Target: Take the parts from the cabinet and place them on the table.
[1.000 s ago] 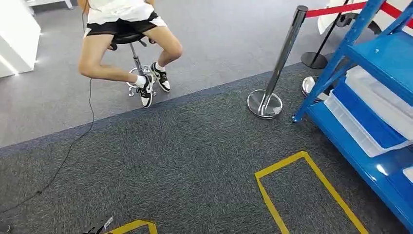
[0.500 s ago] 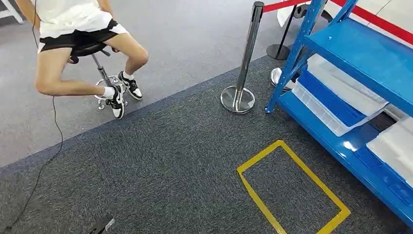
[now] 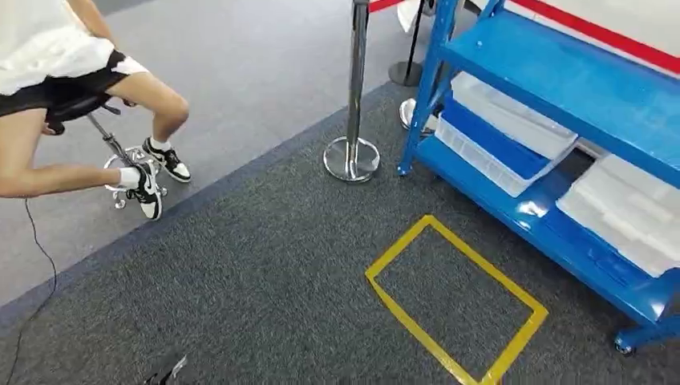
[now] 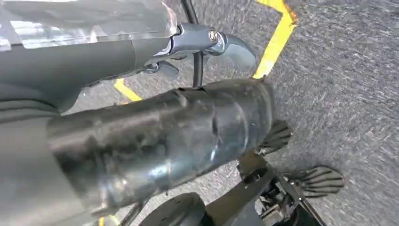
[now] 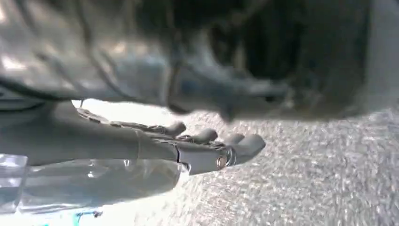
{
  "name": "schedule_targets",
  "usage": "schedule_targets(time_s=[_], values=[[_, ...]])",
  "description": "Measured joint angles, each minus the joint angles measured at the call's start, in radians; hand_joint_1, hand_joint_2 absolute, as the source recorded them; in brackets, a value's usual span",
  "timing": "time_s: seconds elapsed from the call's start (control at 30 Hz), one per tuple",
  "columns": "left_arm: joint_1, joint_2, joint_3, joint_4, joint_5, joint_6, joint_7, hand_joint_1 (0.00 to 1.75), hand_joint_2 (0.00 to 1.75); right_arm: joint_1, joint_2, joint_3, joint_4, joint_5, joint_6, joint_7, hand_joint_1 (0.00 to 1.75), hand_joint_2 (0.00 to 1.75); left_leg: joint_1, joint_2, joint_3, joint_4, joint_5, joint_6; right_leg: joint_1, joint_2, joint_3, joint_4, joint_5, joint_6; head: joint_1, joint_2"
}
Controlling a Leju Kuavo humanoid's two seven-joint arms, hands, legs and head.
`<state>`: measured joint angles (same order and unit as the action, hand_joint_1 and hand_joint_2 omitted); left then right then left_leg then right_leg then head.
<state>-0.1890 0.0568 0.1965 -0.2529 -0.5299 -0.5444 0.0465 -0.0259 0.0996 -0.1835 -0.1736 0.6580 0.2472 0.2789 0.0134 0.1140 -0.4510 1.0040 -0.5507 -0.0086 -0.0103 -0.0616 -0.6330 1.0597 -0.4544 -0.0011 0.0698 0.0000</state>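
Blue cabinet (image 3: 553, 76) with translucent white bins (image 3: 513, 116), yellow tape rectangle (image 3: 457, 298) on speckled dark-grey carpet (image 3: 265, 289).

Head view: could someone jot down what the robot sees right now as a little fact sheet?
Floor: dark grey carpet with a yellow tape rectangle
Cabinet: blue shelving unit on the right
On its lower shelf: clear lidded bins and a blue bin
Barrier: chrome post with red belt, beside the shelving
Person: seated on a stool, at left
Robot hands: both hang empty, over carpet

Bright, even indoor light; head view sharp, both wrist views motion-blurred with glare.
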Motion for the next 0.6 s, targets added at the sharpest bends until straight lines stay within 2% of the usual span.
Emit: schedule_targets(time_s=[0.07,0.1,0.13,0.17,0.23,0.27,0.3,0.33,0.37,0.4,0.43,0.47,0.5,0.53,0.57,0.6], values=[[-0.008,-0.002,-0.001,0.0,0.003,0.0,0.0,0.0,0.0,0.002,-0.001,-0.003,0.0,0.0,0.0,0.001,0.0,0.0,0.009,-0.004,0.008,0.017,-0.001,-0.009,0.001,0.024,0.025,-0.002,-0.006,-0.015,0.0,0.0],[-0.012,-0.002,-0.003,0.0,0.004,0.0,0.0,0.0,0.0,0.002,-0.001,-0.003,0.0,0.0,0.0,0.001,0.0,0.0,0.015,-0.053,-0.02,0.068,-0.001,-0.009,0.001,0.032,0.035,-0.007,-0.01,-0.022,-0.001,0.0],[-0.011,-0.002,-0.006,0.0,0.004,0.0,-0.001,0.0,0.0,0.001,-0.001,-0.004,0.0,0.0,0.0,0.0,0.0,0.0,0.015,-0.082,-0.064,0.141,-0.015,-0.01,0.002,0.045,0.041,-0.01,-0.014,-0.028,-0.003,0.0],[-0.009,-0.002,-0.008,0.0,0.004,0.0,-0.001,0.0,0.0,-0.003,-0.001,-0.004,0.0,0.0,0.0,0.0,0.0,0.0,0.015,-0.094,-0.113,0.212,-0.041,-0.01,0.004,0.057,0.046,-0.01,-0.018,-0.034,-0.002,0.0],[-0.003,-0.002,-0.01,0.0,0.003,0.0,0.001,0.0,0.0,-0.004,-0.001,-0.006,0.0,0.0,0.0,0.0,0.0,0.0,0.011,-0.105,-0.204,0.318,-0.104,-0.008,0.008,0.089,0.063,-0.01,-0.032,-0.04,-0.002,0.0],[-0.001,-0.002,-0.01,0.0,0.004,0.0,0.0,0.0,0.0,-0.003,-0.001,-0.006,0.0,0.0,0.0,0.0,0.0,0.0,0.008,-0.106,-0.232,0.325,-0.113,-0.003,0.011,0.105,0.076,-0.01,-0.041,-0.04,-0.002,0.0],[-0.001,-0.002,-0.011,0.0,0.003,0.0,0.0,0.0,0.0,-0.002,-0.001,-0.006,0.0,0.0,0.0,0.0,0.0,0.0,0.003,-0.107,-0.24,0.293,-0.094,0.003,0.013,0.12,0.09,-0.011,-0.05,-0.041,-0.002,0.0],[-0.002,-0.001,-0.011,0.0,0.004,0.0,0.0,0.0,0.0,0.001,-0.001,-0.006,0.0,0.0,0.0,0.0,0.0,0.0,-0.003,-0.111,-0.235,0.234,-0.05,0.012,0.014,0.132,0.103,-0.011,-0.059,-0.041,-0.002,0.0],[-0.001,0.0,-0.012,0.0,0.006,0.0,0.0,0.0,0.0,0.003,0.0,-0.006,0.0,0.0,0.0,0.0,0.0,0.0,-0.011,-0.125,-0.222,0.153,0.019,0.022,0.014,0.144,0.115,-0.012,-0.069,-0.041,-0.002,0.0],[0.0,0.002,-0.012,0.0,0.006,0.0,0.0,0.0,0.0,0.004,0.0,-0.006,0.0,0.0,0.0,0.0,0.0,0.0,-0.017,-0.151,-0.213,0.078,0.102,0.033,0.013,0.155,0.118,-0.013,-0.077,-0.04,-0.002,0.0],[0.005,0.008,-0.013,0.0,0.006,0.0,0.0,0.0,0.0,0.005,0.005,-0.006,0.002,0.0,0.0,0.0,0.0,0.0,-0.025,-0.188,-0.217,0.05,0.149,0.042,0.013,0.169,0.126,-0.008,-0.084,-0.035,-0.001,0.0],[0.005,0.012,-0.013,0.0,0.007,0.0,0.0,0.0,0.0,0.003,0.008,-0.006,0.002,0.0,0.0,0.0,0.0,0.0,-0.028,-0.188,-0.2,0.042,0.14,0.05,0.01,0.185,0.126,-0.013,-0.091,-0.027,-0.003,0.0],[0.002,0.011,-0.014,0.0,0.006,0.0,0.002,0.0,0.0,0.004,0.007,-0.006,0.003,0.0,0.0,0.0,0.0,0.0,-0.031,-0.174,-0.194,0.032,0.143,0.051,0.007,0.195,0.132,-0.02,-0.089,-0.023,-0.004,0.0],[-0.003,0.011,-0.014,0.0,0.008,0.0,0.0,0.0,0.0,0.007,0.008,-0.006,0.003,0.0,0.0,0.0,0.0,0.0,-0.033,-0.164,-0.184,0.019,0.141,0.054,0.007,0.193,0.138,-0.013,-0.074,-0.02,-0.004,0.0],[-0.009,0.009,-0.014,0.0,0.01,0.0,0.0,0.0,0.0,0.008,0.008,-0.006,0.003,0.0,0.0,0.0,0.0,0.0,-0.028,-0.154,-0.161,-0.002,0.142,0.058,0.013,0.193,0.143,-0.013,-0.072,-0.018,-0.003,0.0],[-0.01,0.006,-0.015,0.0,0.013,-0.001,0.0,0.0,0.0,0.007,0.006,-0.006,0.003,0.0,0.0,0.0,0.0,0.0,-0.024,-0.146,-0.139,-0.019,0.142,0.058,0.014,0.147,0.13,0.017,-0.071,-0.015,-0.004,0.0]])
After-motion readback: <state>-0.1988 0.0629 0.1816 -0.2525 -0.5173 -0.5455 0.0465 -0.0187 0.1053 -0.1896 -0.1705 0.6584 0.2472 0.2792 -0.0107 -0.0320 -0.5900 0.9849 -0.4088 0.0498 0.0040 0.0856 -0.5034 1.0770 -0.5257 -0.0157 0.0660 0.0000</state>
